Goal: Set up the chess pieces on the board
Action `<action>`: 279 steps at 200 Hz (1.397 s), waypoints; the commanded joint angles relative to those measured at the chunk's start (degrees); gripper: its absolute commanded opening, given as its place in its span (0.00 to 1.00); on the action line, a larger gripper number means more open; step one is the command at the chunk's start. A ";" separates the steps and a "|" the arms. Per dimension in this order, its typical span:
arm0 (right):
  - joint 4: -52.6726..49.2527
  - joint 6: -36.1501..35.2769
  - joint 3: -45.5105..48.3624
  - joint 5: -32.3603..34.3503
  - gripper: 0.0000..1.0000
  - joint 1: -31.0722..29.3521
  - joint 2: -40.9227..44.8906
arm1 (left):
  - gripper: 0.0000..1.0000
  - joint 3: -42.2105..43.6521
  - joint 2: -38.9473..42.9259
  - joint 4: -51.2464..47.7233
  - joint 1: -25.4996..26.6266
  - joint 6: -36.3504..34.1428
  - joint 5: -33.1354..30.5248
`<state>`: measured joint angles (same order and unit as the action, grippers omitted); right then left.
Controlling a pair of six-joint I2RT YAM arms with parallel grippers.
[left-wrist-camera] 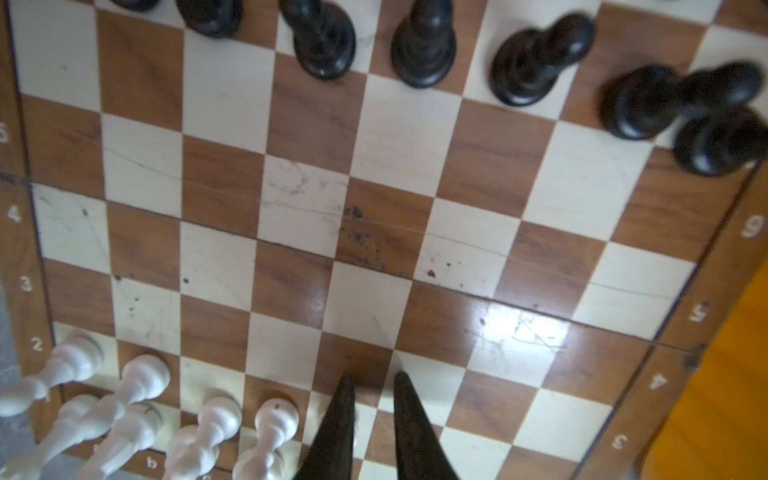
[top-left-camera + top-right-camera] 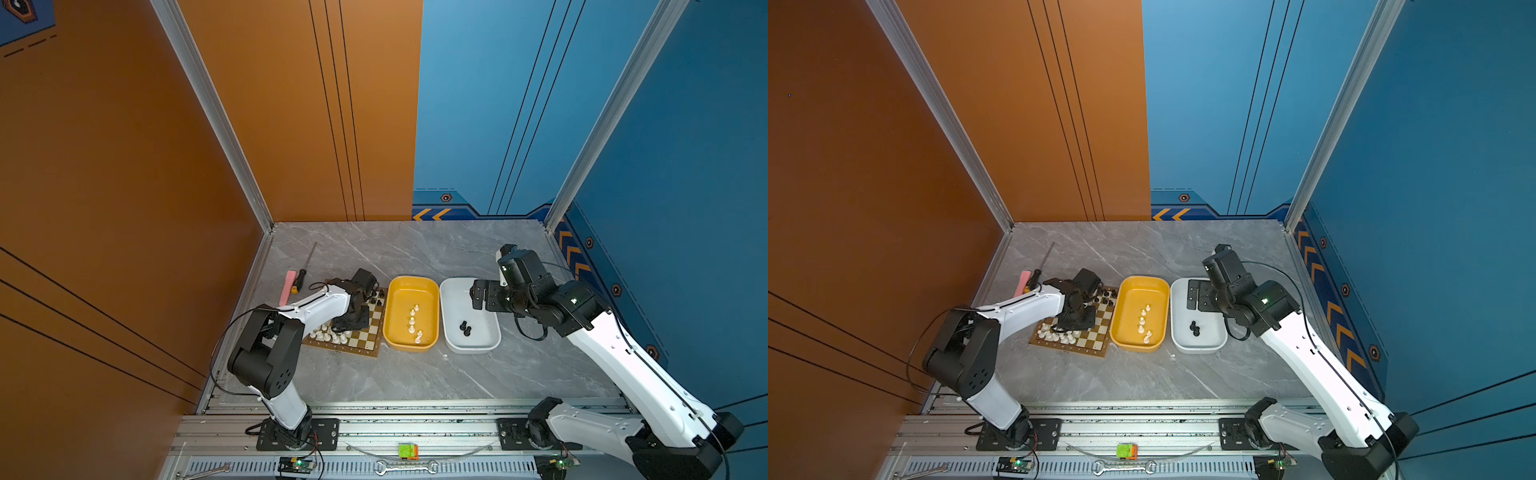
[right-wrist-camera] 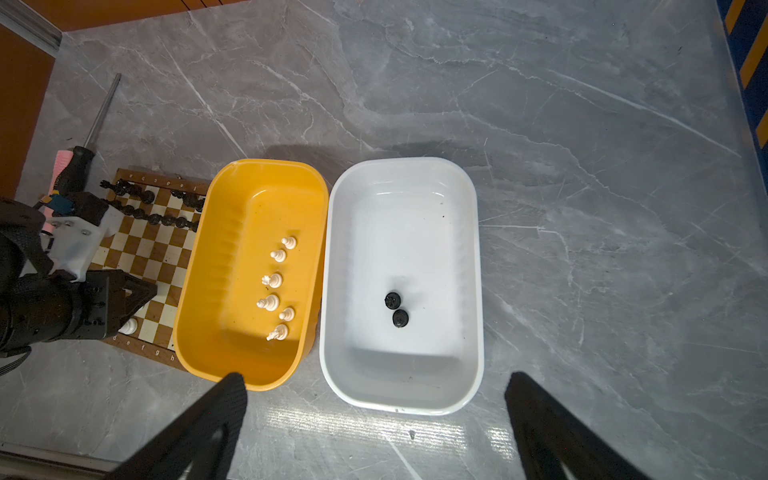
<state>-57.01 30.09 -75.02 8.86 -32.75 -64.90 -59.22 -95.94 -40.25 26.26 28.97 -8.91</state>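
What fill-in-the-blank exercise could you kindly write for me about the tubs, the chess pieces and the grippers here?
1. The yellow tub holds ___ white pieces.
2. The white tub holds ___ black pieces.
3. The right gripper, holding nothing, is ___ (open or shut).
4. The left gripper is over the ___.

Missing words: six; two; open; board.
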 commanded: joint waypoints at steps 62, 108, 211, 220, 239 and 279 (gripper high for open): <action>-0.68 1.07 -0.12 1.33 1.00 -0.62 0.46 | 0.21 0.64 -0.15 -3.33 1.25 0.38 2.93; -0.30 1.29 0.23 1.28 1.00 -0.80 0.47 | 0.22 -0.93 -0.21 -3.78 1.41 0.37 2.95; 0.14 0.94 -0.34 1.59 1.00 -0.78 -0.40 | 0.36 -10.62 0.51 -7.16 2.46 -1.05 1.41; 0.18 0.85 -0.37 1.59 1.00 -0.80 -0.55 | 0.37 -12.05 0.49 -7.58 2.95 -1.06 1.47; 0.42 0.85 -0.38 1.55 1.00 -0.80 -0.77 | 0.37 -15.90 0.06 -8.33 4.96 -0.82 1.31; 1.06 0.66 -0.91 1.68 1.00 -0.74 -1.75 | 0.38 -26.14 -3.75 -9.67 11.34 -1.22 -0.23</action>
<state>-56.90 30.50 -75.02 9.21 -33.12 -65.91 -79.79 -96.77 -47.64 34.39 28.34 -7.70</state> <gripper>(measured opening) 0.996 0.373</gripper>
